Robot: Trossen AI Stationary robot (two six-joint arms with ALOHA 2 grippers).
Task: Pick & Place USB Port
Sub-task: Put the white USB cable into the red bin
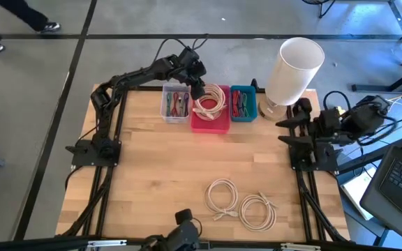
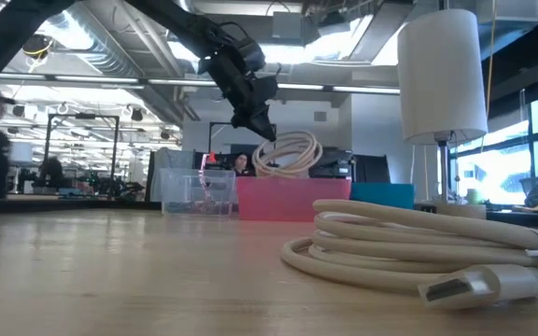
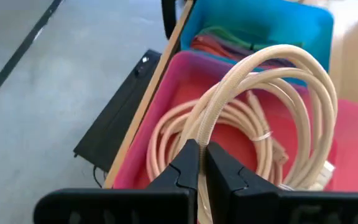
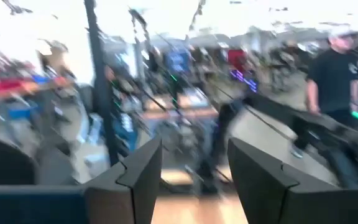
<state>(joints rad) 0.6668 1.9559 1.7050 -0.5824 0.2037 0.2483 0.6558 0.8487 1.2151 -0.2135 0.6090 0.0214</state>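
Along the far edge of the bench (image 1: 152, 167), three small bins in a row: a clear bin (image 1: 175, 104) nearest the far left corner with red and green cable pieces inside, a pink bin (image 1: 211, 120) in the middle, and a blue bin (image 1: 243, 103) beside it with more red and green pieces. Over the pink bin, the left gripper (image 1: 198, 92), fingers (image 3: 188, 163) pinched together on a strand of a cream USB cable coil (image 1: 212, 99); coil lifted and tilted above the bin, lower loops hanging inside the pink walls, as seen in the left wrist view (image 3: 260, 118) and the low view (image 2: 288, 149). More cream cable lying on the floor of the pink bin under the held coil. Near the front edge, towards the right corner, two further cream coils on bare wood, touching or nearly so: one (image 1: 222, 195) closer to the middle, the other (image 1: 258, 211) closer to the corner. At the far right corner, a white lamp (image 1: 295, 70) on a round wooden base. By the right edge, the right gripper (image 1: 292, 118) moving well above the bench, fingers (image 4: 135, 174) spread apart with nothing between them.
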